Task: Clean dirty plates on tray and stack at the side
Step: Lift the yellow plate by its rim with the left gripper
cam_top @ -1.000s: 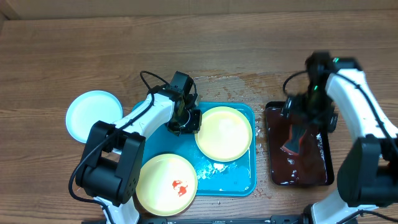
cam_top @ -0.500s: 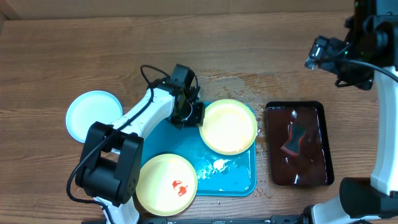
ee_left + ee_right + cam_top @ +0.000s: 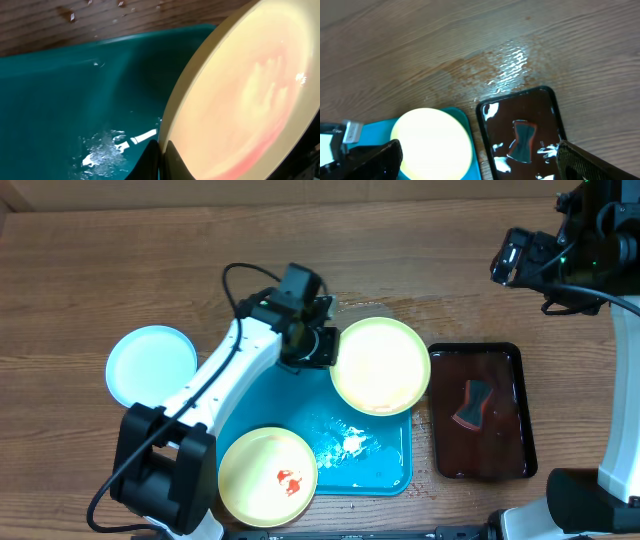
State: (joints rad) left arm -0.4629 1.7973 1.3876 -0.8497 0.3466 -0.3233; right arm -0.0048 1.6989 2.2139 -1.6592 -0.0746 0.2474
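One yellow plate point(image 3: 380, 367) is over the right end of the blue tray point(image 3: 385, 465), hiding its far corner, its rim pinched tight by the left gripper point(image 3: 327, 348), while the right gripper point(image 3: 518, 258) spreads wide holding nothing, its arm partly cut off.

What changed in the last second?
The left gripper, shut on the pale yellow round plastic plate, carried it right, over the edge of the turquoise rectangular tray. The open right gripper rose away from the dark brown-red tray. The pale blue plate and red-smeared yellow plate stayed put.
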